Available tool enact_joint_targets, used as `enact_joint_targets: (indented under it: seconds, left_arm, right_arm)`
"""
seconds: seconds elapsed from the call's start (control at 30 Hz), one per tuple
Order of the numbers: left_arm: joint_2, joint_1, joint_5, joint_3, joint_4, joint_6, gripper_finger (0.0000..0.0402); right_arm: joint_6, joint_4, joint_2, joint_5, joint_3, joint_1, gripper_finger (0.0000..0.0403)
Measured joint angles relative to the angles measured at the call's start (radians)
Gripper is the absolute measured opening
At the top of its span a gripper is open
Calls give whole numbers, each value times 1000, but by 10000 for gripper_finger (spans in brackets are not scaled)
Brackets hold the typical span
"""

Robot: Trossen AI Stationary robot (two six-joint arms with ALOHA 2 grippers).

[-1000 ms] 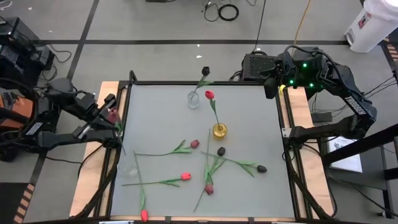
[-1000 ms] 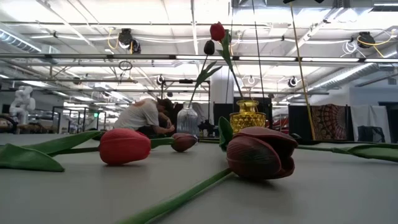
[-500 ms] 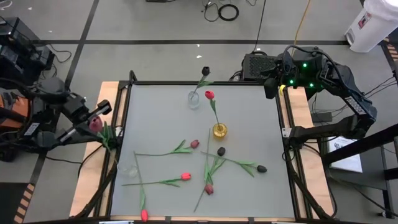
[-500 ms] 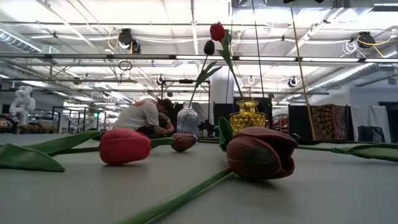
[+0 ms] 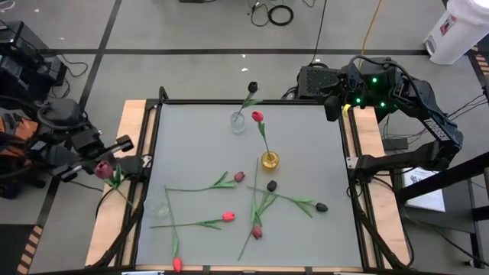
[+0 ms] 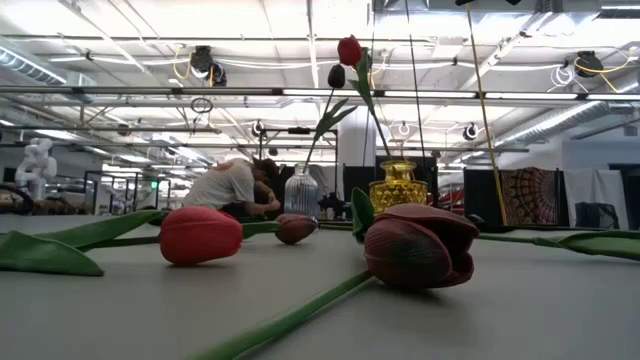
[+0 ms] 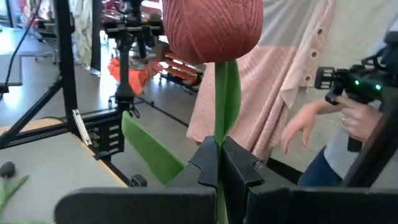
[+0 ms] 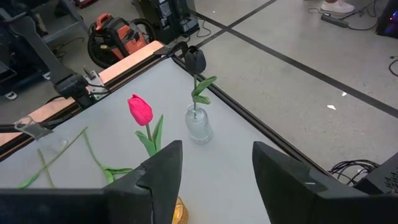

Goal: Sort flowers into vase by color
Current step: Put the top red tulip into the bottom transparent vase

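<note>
Left gripper sits off the table's left edge, fingers clamped on a maroon tulip at the stem. Loose flowers lie near the front edge; clear vase and yellow vase mid-table. Stems look light and floppy: grip mid-stem. Right gripper gapes apart, empty, at the far right corner.

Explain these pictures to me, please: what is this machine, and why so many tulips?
It is a robot with two dark arms at a grey table. One picture looks straight down, one looks level across the tabletop, and two come from cameras on the wrists. The left gripper, out past the table's left edge, has its jaws shut on the stem of a dusky pink tulip. The right gripper waits open at the far right corner. A clear vase holds a black tulip, a yellow vase a red one. More tulips lie loose.
</note>
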Motion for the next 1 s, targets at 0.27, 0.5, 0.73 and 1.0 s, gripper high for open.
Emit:
enact_joint_targets:
  seconds: [0.27,0.5,0.73,1.0]
  left_arm:
    - [0,-140,-44,0,-40,64,3]
    - [13,-260,-106,0,-25,115,3]
    - [15,-385,-143,0,-25,141,3]
    - [16,-468,-178,0,-25,164,3]
  right_arm:
    - [0,0,0,0,0,0,187]
    - [0,0,0,0,0,0,187]
    - [0,0,0,0,0,0,187]
    - [0,0,0,0,0,0,187]
